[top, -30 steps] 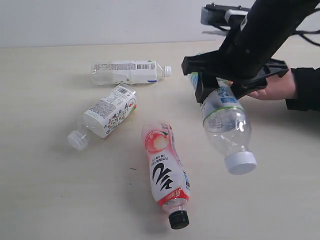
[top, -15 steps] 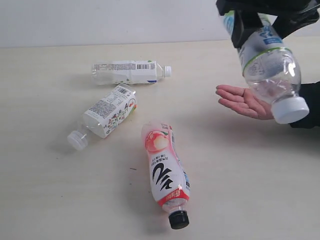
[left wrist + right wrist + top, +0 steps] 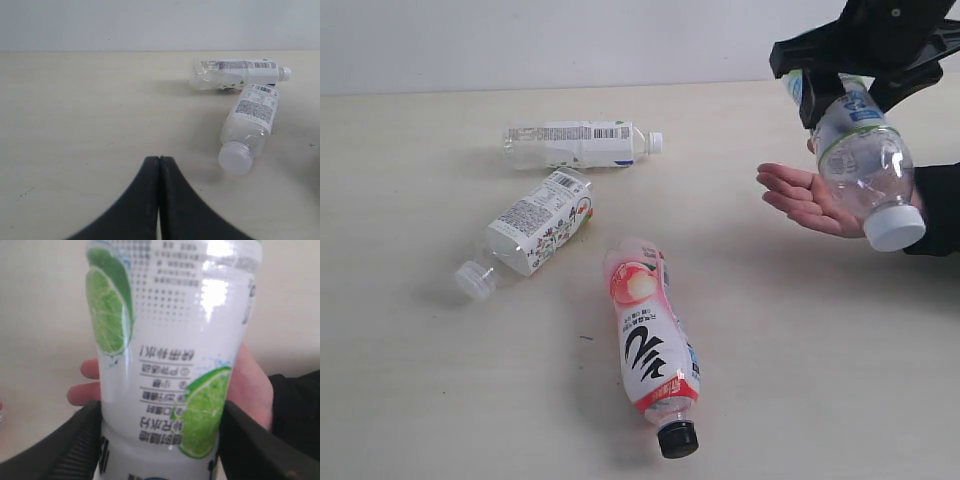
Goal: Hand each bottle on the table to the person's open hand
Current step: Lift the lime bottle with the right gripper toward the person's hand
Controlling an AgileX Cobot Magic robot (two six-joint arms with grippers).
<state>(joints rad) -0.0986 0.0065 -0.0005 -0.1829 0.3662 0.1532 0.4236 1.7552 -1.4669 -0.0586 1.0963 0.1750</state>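
**Step in hand: delivery of the first bottle**

The right end effector (image 3: 848,95) was clamped across the labelled body of the green-labelled bottle (image 3: 860,160), with one finger on each side of it. The bottle was held tilted, cap end lowest, directly over the person's open hand (image 3: 800,197). The white cap was seen near the wrist end of that hand. Whether the bottle touched the palm could not be told from either view.

The left end effector (image 3: 159,170) was fully closed on nothing and was kept well above the counter (image 3: 420,350), well apart from the hand.

Three bottles lay on the counter beyond the fingertips of the hand, all well apart from it: the pink-labelled bottle (image 3: 650,340) and the two white-labelled bottles (image 3: 575,145) (image 3: 535,225).

**Recommended execution (judged)**

1. The bottle should be lowered until its body is borne by the palm, not by the fingertips.
2. The tilt should be reduced so that the bottle lies along the hand. A round body released at an angle is likely to roll off.
3. The fingers should be opened slowly and only once support by the hand is evident.
4. The end effector should be withdrawn upward, clear of the person's fingers.

One of four deliveries was judged to be near completion.
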